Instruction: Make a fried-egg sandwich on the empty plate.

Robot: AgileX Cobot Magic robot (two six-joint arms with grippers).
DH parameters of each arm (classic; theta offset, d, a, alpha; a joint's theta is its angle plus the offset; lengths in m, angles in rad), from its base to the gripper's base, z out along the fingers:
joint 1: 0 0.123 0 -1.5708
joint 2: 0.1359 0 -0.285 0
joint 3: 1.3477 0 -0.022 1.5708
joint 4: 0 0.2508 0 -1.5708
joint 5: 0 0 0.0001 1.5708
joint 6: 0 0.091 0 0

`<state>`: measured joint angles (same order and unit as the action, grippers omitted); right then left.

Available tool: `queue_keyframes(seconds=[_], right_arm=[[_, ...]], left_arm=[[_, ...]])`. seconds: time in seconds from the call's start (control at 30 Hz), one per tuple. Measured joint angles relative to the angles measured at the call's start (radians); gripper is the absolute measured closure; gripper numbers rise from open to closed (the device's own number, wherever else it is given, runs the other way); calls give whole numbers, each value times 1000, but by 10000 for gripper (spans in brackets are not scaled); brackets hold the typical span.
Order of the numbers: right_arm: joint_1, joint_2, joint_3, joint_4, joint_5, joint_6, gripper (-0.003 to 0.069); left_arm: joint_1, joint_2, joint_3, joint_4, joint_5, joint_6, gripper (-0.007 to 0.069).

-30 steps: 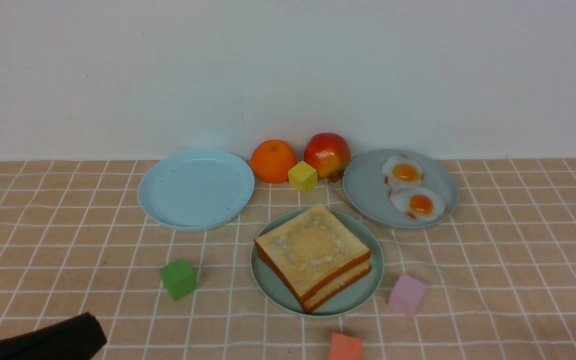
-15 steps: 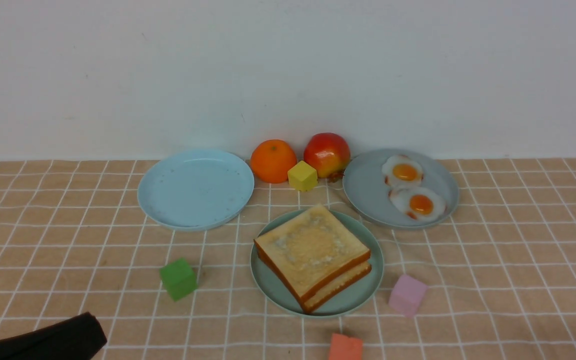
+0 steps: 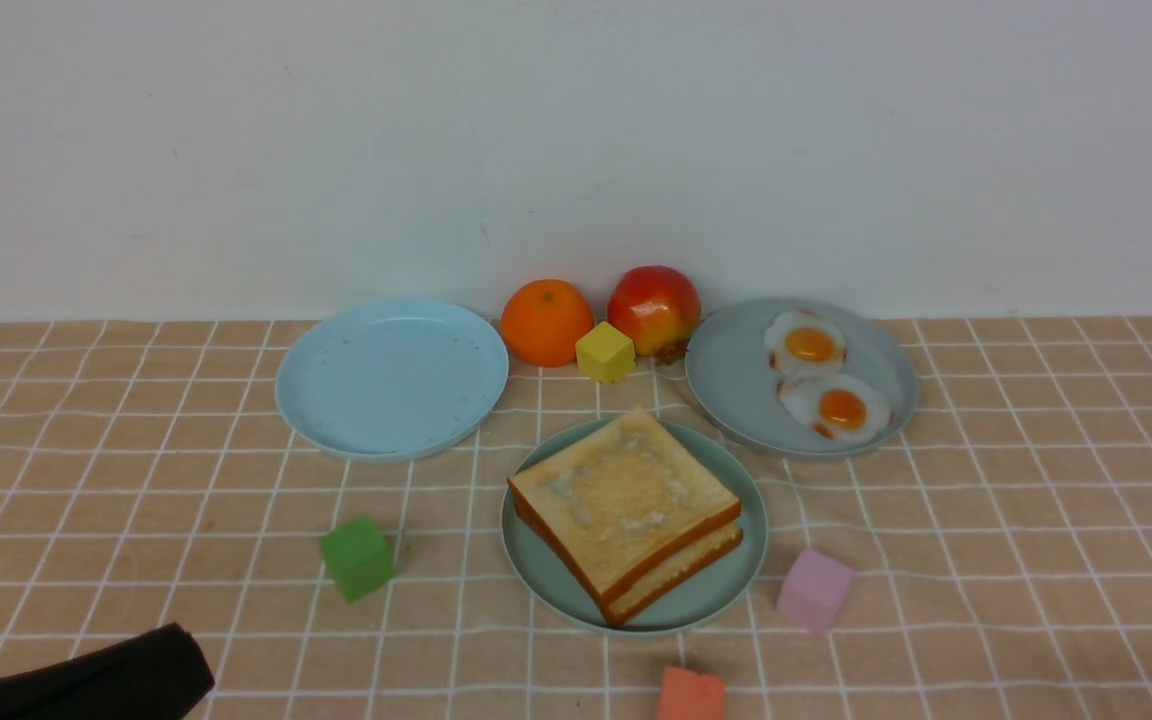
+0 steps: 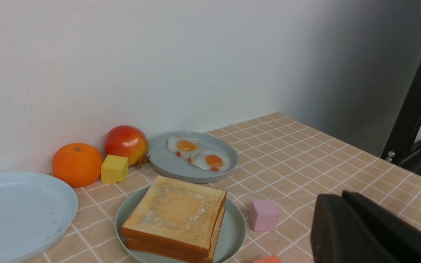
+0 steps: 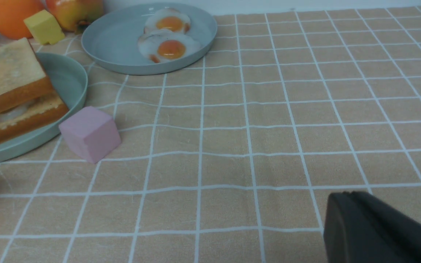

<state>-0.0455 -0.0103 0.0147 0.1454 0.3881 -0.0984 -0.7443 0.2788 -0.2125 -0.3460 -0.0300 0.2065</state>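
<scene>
The mint-green plate [image 3: 536,580] sits mid-table and carries the sandwich: one golden toast slice [image 3: 621,495] stacked on a second slice [image 3: 681,565]. In the right wrist view a sliver of white [image 5: 9,114] shows between the slices; no yolk is visible. My left gripper [image 3: 181,660] is held high at the near left, well away from the plate. Its black fingers [image 4: 342,195] are pressed together and hold nothing. My right gripper [image 5: 345,195] is out of the front view; it hovers over bare cloth to the right of the plate, shut and empty.
A light blue plate [image 3: 391,375] lies back left. A grey-blue plate [image 3: 736,385] back right holds two fried eggs [image 3: 811,343] [image 3: 841,408]. An orange [image 3: 546,320], apple [image 3: 653,308] and yellow cube [image 3: 605,351] stand by the wall. Green [image 3: 357,556], pink [image 3: 814,589] and orange-red [image 3: 691,695] cubes surround the sandwich plate.
</scene>
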Motion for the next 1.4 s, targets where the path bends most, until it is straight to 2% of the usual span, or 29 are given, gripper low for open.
queue_keyframes(seconds=[0.43,0.53,0.6,0.63,0.7,0.73,0.77,0.9,1.0,1.1,1.4], right_arm=[[0,0,0,0,0,0,652],[0,0,0,0,0,0,648],[0,0,0,1,0,0,647],[0,0,0,1,0,0,647],[0,0,0,1,0,0,644],[0,0,0,1,0,0,644],[0,0,0,1,0,0,641],[0,0,0,1,0,0,636],[0,-1,0,1,0,0,633],[0,-1,0,1,0,0,627],[0,-1,0,1,0,0,615]], left_arm=[[10,0,15,1,-34,0,585],[121,-7,40,8,-78,-2,610],[239,-32,52,33,-51,-14,638],[252,-35,52,36,-46,-17,638],[414,-84,70,89,36,-54,638],[441,-95,74,99,51,-63,638],[565,-149,98,147,118,-126,638],[693,-262,176,242,190,-265,638],[718,-289,233,311,296,-380,638],[718,-289,243,336,397,-433,638],[718,-289,243,346,407,-455,638]])
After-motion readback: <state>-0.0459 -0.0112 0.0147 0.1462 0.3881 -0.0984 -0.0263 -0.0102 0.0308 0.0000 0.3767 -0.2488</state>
